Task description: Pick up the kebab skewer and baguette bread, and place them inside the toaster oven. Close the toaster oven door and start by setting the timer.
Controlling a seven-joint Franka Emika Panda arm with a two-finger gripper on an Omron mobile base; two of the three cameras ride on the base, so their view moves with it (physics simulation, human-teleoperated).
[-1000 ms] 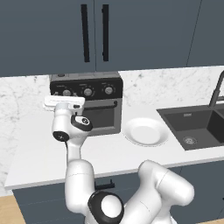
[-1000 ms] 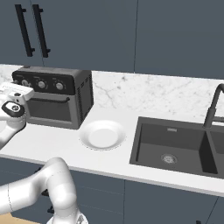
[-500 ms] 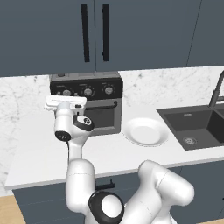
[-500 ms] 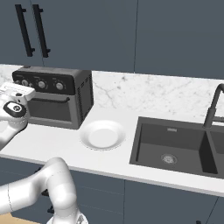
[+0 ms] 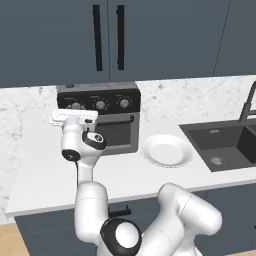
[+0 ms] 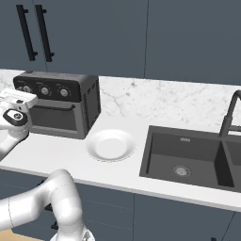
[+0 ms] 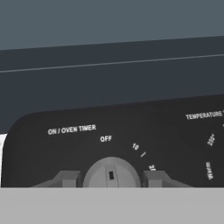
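Note:
The toaster oven (image 5: 112,125) (image 6: 70,106) stands at the back of the counter, and its door (image 5: 117,134) (image 6: 51,117) is up and closed. My gripper (image 5: 74,116) (image 6: 16,101) is pressed against the left end of the black control panel. In the hand view the gripper (image 7: 110,178) has its two fingertips against either side of the silver timer knob (image 7: 111,171), whose pointer sits at OFF under the words ON / OVEN TIMER. The kebab skewer and baguette bread are out of view.
An empty white plate (image 5: 166,150) (image 6: 110,144) lies on the counter right of the oven. Further right is a dark sink (image 5: 220,142) (image 6: 188,157) with a black faucet (image 6: 230,113). Dark cabinets hang above.
The arm and oven stay where they were. My fingers have drawn in around the timer knob.

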